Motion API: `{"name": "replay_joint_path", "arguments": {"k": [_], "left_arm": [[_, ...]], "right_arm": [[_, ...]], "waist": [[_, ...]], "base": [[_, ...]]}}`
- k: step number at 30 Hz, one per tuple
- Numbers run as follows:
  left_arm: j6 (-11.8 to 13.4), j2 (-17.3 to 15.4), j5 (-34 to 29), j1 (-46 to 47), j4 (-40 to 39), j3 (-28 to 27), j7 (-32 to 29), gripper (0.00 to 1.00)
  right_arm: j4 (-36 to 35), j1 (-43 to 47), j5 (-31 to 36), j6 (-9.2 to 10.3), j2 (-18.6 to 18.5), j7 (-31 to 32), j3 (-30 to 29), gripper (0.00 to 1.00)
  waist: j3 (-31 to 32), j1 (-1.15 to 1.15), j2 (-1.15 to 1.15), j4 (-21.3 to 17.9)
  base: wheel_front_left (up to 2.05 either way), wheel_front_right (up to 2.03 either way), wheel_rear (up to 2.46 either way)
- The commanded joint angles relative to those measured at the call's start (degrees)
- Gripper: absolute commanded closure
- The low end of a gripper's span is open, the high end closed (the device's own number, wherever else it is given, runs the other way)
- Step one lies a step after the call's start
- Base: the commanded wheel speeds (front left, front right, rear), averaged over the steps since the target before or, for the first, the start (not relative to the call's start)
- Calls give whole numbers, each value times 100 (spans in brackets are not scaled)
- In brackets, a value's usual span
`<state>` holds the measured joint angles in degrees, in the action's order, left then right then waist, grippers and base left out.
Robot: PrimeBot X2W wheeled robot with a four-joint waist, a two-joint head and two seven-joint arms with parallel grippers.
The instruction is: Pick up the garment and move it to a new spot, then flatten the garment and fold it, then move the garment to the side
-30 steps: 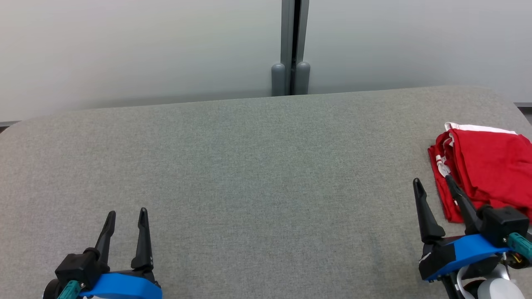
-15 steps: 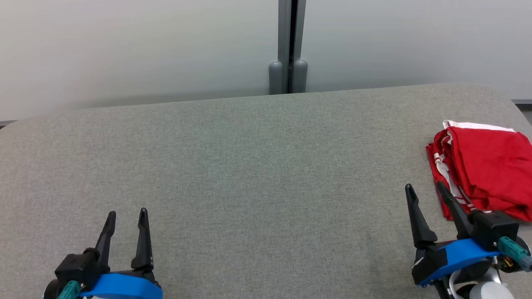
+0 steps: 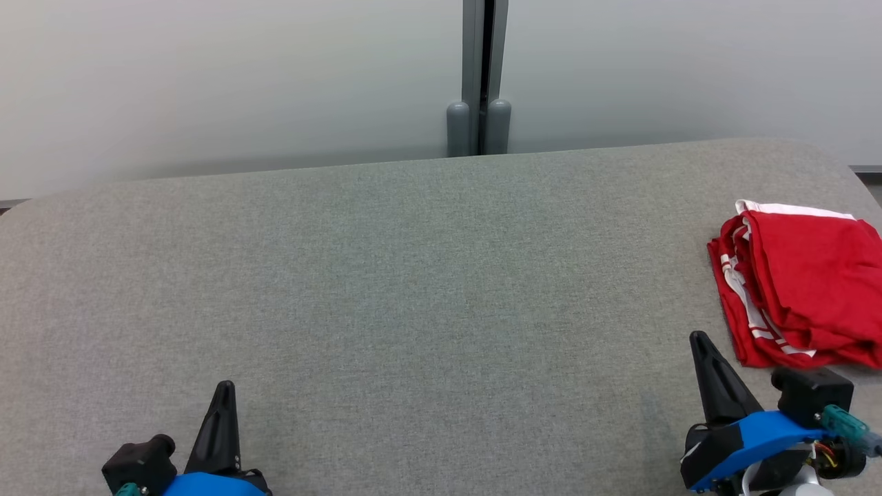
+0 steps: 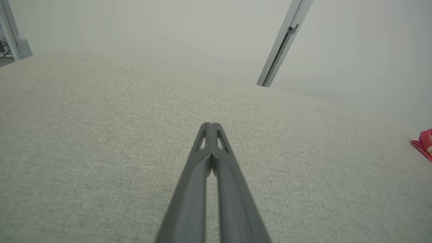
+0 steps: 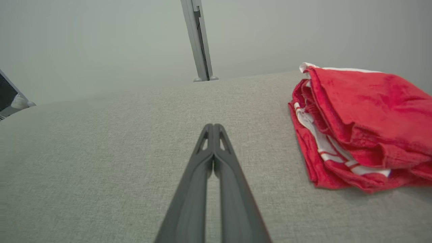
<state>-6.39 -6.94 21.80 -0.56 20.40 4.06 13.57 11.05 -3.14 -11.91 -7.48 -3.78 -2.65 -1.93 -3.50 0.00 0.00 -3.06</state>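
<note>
The red garment (image 3: 806, 282) with white stripes lies folded in a thick stack at the right edge of the grey table (image 3: 413, 289). It also shows in the right wrist view as the garment (image 5: 364, 125), and a red corner of the garment (image 4: 423, 144) peeks in at the right of the left wrist view. My right gripper (image 3: 701, 339) is shut and empty, just left of and nearer than the stack, apart from it. Its fingers (image 5: 213, 127) are pressed together over bare cloth. My left gripper (image 3: 224, 386) is shut and empty at the lower left, tips (image 4: 210, 125) together.
A pale wall with a grey vertical post (image 3: 480, 76) stands behind the table's far edge. The table's corners are rounded at the left (image 3: 27, 207) and right (image 3: 837, 155). The garment lies close to the right edge.
Both grippers have shut and drawn back toward the bottom of the head view. The right gripper has come off the garment's left side; the stack stays put.
</note>
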Motion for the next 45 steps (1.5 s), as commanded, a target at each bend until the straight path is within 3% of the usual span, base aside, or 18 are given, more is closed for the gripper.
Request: {"name": "replay_joint_path", "arguments": {"k": [1, 21, 45], "left_arm": [[-8, -19, 236, 107, -99, -79, -62, 100], [-38, 88, 2016, 271, -255, -331, -564, 100], [-71, 195, 3689, 420, -393, -582, -1050, 100]], "right_arm": [[-69, -75, -278, 0, 3, 25, -32, 100], [5, -139, -2309, 0, 26, 249, -136, 100], [99, -216, -4214, -1, 48, 470, -247, 100]], "waist": [[4, 0, 0, 4], [59, 0, 0, 55], [125, 0, 0, 115]], "base": [[0, 0, 0], [0, 0, 0], [0, 0, 0]]}}
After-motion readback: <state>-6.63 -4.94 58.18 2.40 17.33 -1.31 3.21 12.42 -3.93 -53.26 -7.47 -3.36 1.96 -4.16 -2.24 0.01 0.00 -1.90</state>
